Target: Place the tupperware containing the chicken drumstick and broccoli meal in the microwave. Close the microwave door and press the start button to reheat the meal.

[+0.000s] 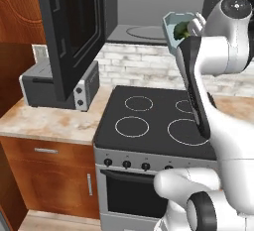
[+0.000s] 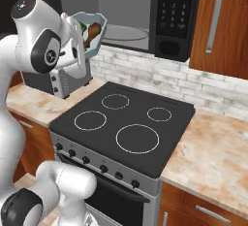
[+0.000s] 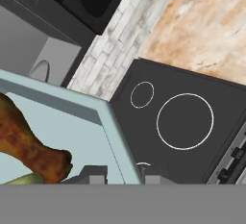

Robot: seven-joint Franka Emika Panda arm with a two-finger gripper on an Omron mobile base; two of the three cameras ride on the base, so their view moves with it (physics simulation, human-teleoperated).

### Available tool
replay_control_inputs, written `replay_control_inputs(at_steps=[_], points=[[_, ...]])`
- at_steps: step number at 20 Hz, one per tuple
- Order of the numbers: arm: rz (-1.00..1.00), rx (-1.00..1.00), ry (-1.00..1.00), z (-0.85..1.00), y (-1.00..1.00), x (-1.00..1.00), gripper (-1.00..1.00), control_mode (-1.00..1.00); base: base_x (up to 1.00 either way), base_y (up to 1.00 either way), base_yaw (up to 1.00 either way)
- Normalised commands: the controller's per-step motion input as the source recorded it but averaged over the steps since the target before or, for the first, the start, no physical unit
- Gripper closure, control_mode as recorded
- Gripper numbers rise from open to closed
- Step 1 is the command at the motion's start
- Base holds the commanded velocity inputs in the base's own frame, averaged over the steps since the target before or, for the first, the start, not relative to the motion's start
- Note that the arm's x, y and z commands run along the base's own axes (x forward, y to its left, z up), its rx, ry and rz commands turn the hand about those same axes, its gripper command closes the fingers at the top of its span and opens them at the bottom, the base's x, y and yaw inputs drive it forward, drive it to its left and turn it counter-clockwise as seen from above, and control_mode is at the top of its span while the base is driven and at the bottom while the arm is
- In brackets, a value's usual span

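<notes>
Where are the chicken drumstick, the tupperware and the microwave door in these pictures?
chicken drumstick (image 2: 92,31): right base view, on its brown meaty middle.
tupperware (image 1: 170,27): left base view, on its pale blue-green side wall.
microwave door (image 1: 74,31): left base view, on the open door's dark window.

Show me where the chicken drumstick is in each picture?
Left base view: hidden inside the tupperware, upper right, behind the arm.
Right base view: upper left, the chicken drumstick lies in the raised tub beside the broccoli.
Hand view: lower left, in the tub.
Shared landmark: the stovetop with white burner rings.
</notes>
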Motion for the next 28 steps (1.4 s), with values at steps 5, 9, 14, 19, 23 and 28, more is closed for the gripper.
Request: replay_control_inputs(at_steps=[5,9,14,19,23,28], points=[[0.0,0.0,0.0,0.16,-0.05,0.63,1.0,-1.0,0.0,0.0,0.0],[0.0,0.0,0.0,0.02,0.0,0.6,1.0,-1.0,0.0,0.0,0.0],[0.0,0.0,0.0,0.0,-0.02,0.65,1.0,-1.0,0.0,0.0,0.0],[0.0,0.0,0.0,0.0,-0.15,0.56,1.0,-1.0,0.0,0.0,0.0],[0.0,0.0,0.0,-0.01,-0.09,0.57,1.0,-1.0,0.0,0.0,0.0],[0.0,0.0,0.01,-0.12,-0.04,0.58,1.0,-1.0,0.0,0.0,0.0]])
